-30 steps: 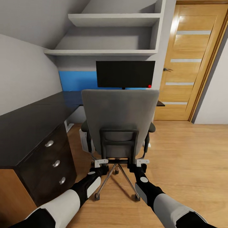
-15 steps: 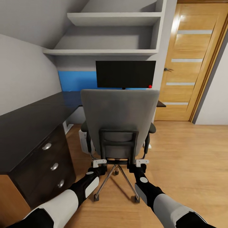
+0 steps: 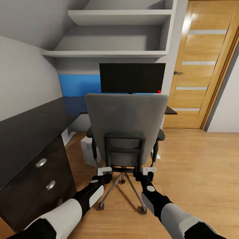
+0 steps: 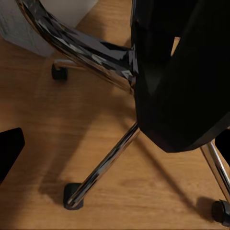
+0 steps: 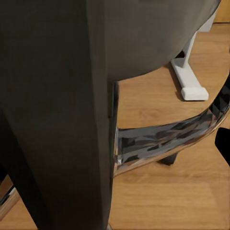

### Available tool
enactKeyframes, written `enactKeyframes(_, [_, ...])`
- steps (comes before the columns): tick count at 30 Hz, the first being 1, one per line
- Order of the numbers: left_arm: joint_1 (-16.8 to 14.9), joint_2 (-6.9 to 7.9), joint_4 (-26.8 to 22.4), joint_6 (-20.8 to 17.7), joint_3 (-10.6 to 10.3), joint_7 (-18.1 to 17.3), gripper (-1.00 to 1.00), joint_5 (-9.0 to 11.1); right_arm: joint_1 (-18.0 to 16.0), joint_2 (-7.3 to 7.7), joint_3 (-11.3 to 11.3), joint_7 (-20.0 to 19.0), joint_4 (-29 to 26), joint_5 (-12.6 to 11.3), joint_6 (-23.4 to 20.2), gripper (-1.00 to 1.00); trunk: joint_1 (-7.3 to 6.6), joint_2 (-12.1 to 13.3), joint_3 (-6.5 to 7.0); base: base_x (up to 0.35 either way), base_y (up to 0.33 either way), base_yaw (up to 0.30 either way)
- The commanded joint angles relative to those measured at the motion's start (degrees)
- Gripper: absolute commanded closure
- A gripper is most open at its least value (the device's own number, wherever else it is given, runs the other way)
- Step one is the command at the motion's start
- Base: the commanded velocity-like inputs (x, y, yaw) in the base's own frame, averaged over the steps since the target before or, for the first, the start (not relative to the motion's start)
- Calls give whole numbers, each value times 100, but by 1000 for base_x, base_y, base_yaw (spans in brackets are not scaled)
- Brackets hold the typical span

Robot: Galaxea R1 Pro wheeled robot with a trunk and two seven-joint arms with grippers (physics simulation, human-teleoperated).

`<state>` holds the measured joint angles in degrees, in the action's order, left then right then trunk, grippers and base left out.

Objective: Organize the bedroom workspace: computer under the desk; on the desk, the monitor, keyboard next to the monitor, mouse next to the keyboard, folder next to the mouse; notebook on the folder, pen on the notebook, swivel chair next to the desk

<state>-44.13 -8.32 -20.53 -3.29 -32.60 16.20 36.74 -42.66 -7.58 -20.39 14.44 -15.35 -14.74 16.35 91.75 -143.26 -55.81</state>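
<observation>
The grey swivel chair (image 3: 126, 122) stands with its back to me, right in front of the black desk (image 3: 26, 129). Above the chair back the monitor (image 3: 132, 78) sits on the desk. A pale corner of the computer (image 3: 87, 150) shows under the desk, left of the chair. My left gripper (image 3: 104, 171) and right gripper (image 3: 148, 170) are at the lower corners of the chair's black back frame, both open, fingers spread to either side of it. The chrome base (image 4: 103, 165) spreads over the floor below. The chair back hides the seat and the desk behind it, so folder and keyboard are hidden.
Black drawers with silver knobs (image 3: 41, 162) run close along my left. White wall shelves (image 3: 109, 53) hang above the monitor. A wooden door (image 3: 202, 66) is at the right, with open wood floor (image 3: 199, 166) before it. A white desk foot (image 5: 189, 81) stands beyond the chair.
The view has moved forward: the drawers slide down and left, and the monitor looms slightly larger. The chair keeps its place between my grippers, so it has rolled toward the desk with me.
</observation>
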Motion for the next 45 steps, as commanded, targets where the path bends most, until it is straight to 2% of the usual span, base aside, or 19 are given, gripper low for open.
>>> enactKeyframes(1, [-5, 5, -13, -23, -44, 50, -100, 24, -5, 2, -39, 33, 10, -57, 26, -100, 1, -2, -6, 166, 0, 0])
enactKeyframes(16, [-4, 6, -13, -23, -44, 50, -100, 22, -5, 2, -44, 33, 33, -56, 31, -100, 1, -2, -6, 231, -9, 0])
enactKeyframes(35, [-6, 14, -13, -23, -44, 50, -100, 21, -5, 2, -44, 33, 32, -56, 35, -100, 1, -2, -6, 310, -124, 0])
enactKeyframes(45, [-7, 14, -13, -23, -44, 50, -100, 26, -5, 2, -44, 33, 32, -56, 35, -100, 1, -2, -6, 47, -23, 0])
